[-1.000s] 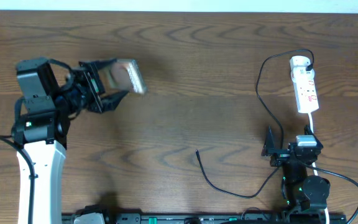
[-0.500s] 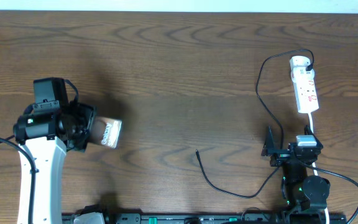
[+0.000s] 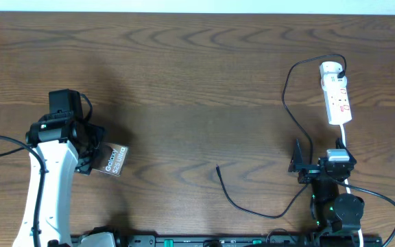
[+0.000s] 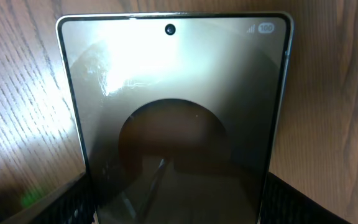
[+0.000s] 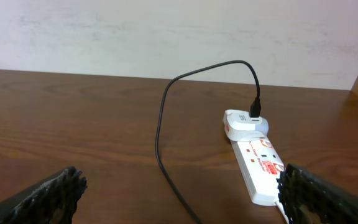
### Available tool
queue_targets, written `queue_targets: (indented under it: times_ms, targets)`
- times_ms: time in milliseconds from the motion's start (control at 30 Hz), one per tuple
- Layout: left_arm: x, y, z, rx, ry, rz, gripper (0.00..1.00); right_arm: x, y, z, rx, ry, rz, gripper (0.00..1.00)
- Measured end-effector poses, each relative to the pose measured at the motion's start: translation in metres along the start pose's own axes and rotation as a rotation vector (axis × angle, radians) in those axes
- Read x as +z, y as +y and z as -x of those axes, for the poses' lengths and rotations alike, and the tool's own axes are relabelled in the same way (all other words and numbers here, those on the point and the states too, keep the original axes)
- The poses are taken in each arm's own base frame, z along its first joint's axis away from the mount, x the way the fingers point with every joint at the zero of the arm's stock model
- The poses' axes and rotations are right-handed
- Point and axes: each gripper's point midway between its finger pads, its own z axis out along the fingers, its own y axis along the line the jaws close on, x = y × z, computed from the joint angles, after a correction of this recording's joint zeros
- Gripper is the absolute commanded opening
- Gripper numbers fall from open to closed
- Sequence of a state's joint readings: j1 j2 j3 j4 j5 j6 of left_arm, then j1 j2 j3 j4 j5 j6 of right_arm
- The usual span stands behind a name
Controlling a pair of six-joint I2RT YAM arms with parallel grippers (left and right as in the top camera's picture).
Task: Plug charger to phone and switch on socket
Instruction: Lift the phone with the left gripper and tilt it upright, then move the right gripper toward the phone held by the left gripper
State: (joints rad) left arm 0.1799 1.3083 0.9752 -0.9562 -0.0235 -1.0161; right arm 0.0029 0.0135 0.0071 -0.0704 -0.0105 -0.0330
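My left gripper (image 3: 96, 159) is shut on the phone (image 3: 113, 160), a grey-brown handset with white "Galaxy" lettering, held low at the table's left front. In the left wrist view the phone (image 4: 176, 118) fills the frame, its glossy screen facing the camera, both fingers at its lower edges. The charger (image 3: 288, 103), a thin black cable, runs from a white adapter in the socket (image 3: 336, 92) down to its free plug tip (image 3: 218, 168) lying mid-table. My right gripper (image 3: 313, 165) is open and empty near the front edge. The right wrist view shows the socket (image 5: 257, 158) and the charger (image 5: 166, 149).
The socket's white cord (image 3: 345, 147) runs down toward the right arm's base. A pale wall (image 5: 166, 31) stands behind the table's far edge. The wooden table (image 3: 197, 68) is brown.
My left arm swung the phone from the far left down toward the front and turned it, so its "Galaxy" lettering now faces up. The right arm and cable have not moved.
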Motion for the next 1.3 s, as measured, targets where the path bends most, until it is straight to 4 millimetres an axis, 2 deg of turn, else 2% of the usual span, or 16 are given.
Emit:
queue_targets:
  times_ms: [300,367,467,567,600,633,700,833,967,1067,1167,1300]
  targets:
    - [0.0,-0.009,-0.004,0.002,0.026,-0.042,0.07,0.0,0.005,0.005,0.026,-0.015,0.028,0.99]
    - [0.0,-0.011,-0.003,0.009,0.023,-0.052,0.07,-0.002,0.005,0.012,0.026,-0.024,0.033,0.99]
    - [0.0,-0.014,-0.001,0.018,0.017,-0.064,0.07,-0.008,0.005,0.054,0.023,-0.073,0.037,0.99]
    - [-0.001,-0.018,0.0,0.019,0.011,-0.078,0.07,-0.009,0.007,0.109,0.021,-0.094,0.059,0.99]
    - [-0.001,-0.019,0.001,0.019,0.009,-0.084,0.07,-0.007,0.01,0.122,0.021,-0.087,0.077,0.99]
    - [-0.001,-0.02,0.001,0.019,0.007,-0.087,0.07,-0.001,0.015,0.136,0.021,-0.058,0.114,0.99]
    - [-0.001,-0.021,0.001,0.019,0.01,-0.091,0.07,0.016,0.029,0.15,0.027,0.016,0.202,0.99]
    - [-0.001,-0.023,-0.003,0.02,0.031,-0.106,0.07,0.073,0.081,0.167,0.083,0.202,0.535,0.99]
    - [-0.001,-0.026,-0.006,0.02,0.049,-0.118,0.07,0.123,0.132,0.169,0.228,0.315,0.928,0.99]
    - [-0.001,-0.027,-0.009,0.017,0.067,-0.126,0.07,0.155,0.16,0.158,0.379,0.391,1.169,0.99]
    - [-0.002,-0.028,-0.011,-0.006,0.082,-0.133,0.07,0.179,0.184,0.127,0.531,0.516,1.292,0.99]
    - [-0.002,-0.03,-0.015,-0.059,0.108,-0.141,0.07,0.189,0.215,0.078,0.723,0.732,1.358,0.99]
